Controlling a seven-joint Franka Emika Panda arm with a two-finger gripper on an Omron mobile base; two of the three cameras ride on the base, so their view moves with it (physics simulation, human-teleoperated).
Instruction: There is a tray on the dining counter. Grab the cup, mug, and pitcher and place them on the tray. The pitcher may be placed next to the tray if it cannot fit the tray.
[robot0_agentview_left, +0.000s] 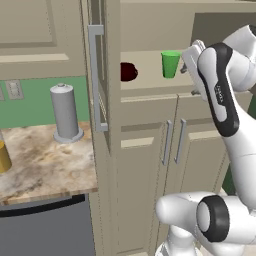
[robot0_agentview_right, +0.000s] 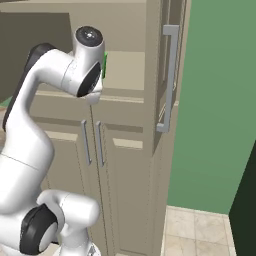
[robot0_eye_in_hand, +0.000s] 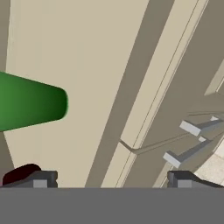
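Cabinet shelf (robot0_agentview_left: 150, 70) in beige is our landmark: on it stand the small bright green handleless cup (robot0_agentview_left: 170, 63) and, further toward the open door's grey bar handle (robot0_agentview_left: 97, 80), the squat dark red mug (robot0_agentview_left: 128, 71). We have the white arm's two-finger gripper (robot0_eye_in_hand: 111, 179) level with that shelf just beside the cup, fingers spread wide and grasping nothing, likely lined up to take the cup first. Left of the cabinet, a grey cylindrical canister (robot0_agentview_left: 66, 113) rests on marbled stone.
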